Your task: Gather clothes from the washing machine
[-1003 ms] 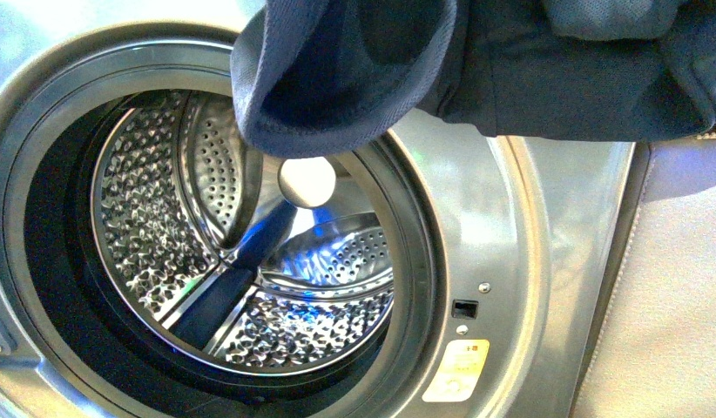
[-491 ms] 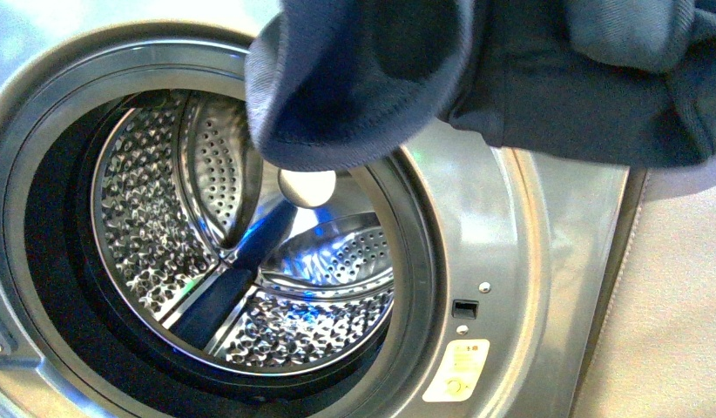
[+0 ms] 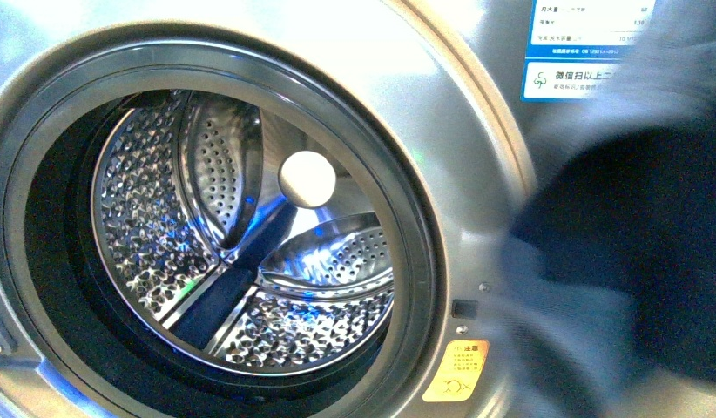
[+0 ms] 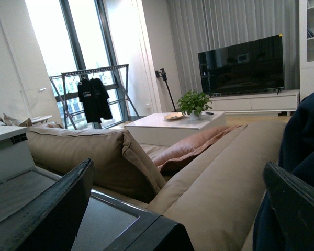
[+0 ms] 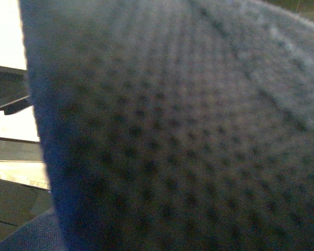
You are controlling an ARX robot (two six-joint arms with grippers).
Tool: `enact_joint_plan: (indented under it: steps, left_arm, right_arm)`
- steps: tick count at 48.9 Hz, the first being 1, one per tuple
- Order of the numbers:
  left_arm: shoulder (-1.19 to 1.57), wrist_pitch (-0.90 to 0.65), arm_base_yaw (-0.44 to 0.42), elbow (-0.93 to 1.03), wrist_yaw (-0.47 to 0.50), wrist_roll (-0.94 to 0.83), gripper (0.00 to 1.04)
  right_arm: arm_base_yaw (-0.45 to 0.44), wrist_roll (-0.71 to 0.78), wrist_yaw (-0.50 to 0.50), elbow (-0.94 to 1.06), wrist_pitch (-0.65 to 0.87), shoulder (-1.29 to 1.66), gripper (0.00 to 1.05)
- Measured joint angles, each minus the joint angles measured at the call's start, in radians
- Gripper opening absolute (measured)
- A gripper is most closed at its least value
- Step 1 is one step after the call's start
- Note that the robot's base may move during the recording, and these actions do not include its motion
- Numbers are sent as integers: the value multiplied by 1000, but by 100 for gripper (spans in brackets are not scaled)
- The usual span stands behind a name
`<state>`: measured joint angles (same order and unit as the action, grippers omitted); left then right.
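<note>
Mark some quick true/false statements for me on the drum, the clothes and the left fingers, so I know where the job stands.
1. The drum holds no clothing. True.
2. The clothes hang across the top of the porthole. False: they are right of the porthole, in front of the washing machine panel.
3. The left gripper has its fingers shut on fabric. False: they stand apart with nothing between them.
4. The yellow sticker sits below and right of the porthole. True.
5. The right wrist view looks into the drum. False: blue fabric fills it.
</note>
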<state>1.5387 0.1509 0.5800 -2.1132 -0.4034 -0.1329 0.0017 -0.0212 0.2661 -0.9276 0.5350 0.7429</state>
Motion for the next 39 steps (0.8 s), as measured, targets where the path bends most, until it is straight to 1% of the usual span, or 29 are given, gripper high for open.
enact_joint_plan:
  steps: [3,8,9,11,12,13,14,15,16,19,20,21,25,32,39]
  left_arm:
    - [0,0,0,0,0,0,98]
    - [0,0,0,0,0,0,98]
    - [0,0,0,0,0,0,98]
    - [0,0,0,0,0,0,98]
    - [0,0,0,0,0,0,98]
    - [0,0,0,0,0,0,98]
    - [0,0,0,0,0,0,98]
    - [0,0,0,0,0,0,98]
    - [0,0,0,0,0,0,98]
    - [0,0,0,0,0,0,98]
    - [0,0,0,0,0,0,98]
    - [0,0,0,0,0,0,98]
    - [0,0,0,0,0,0,98]
    - [0,0,0,0,0,0,98]
    - [0,0,0,0,0,0,98]
  right_arm:
    - [-115,-55,84,0,23,-21,12]
    - [-351,-185,232,4,116,-29,12]
    - [-376,-200,245,5,129,-29,12]
    - [-473,-256,290,9,180,-21,12]
    - [-496,-269,298,11,193,-19,12]
    - [-539,-293,314,13,217,-14,12]
    - [-600,-323,335,19,252,-7,12]
    - [-637,-348,347,23,271,-2,12]
    - [-653,-353,354,25,279,1,12]
    - [-745,-407,395,47,318,18,12]
    - [-759,-414,402,51,323,21,12]
    - [-797,-431,421,64,337,28,12]
    - [-879,-478,476,106,380,58,12]
    - [-986,-544,541,166,415,106,12]
    - [-1074,-581,615,235,386,137,12]
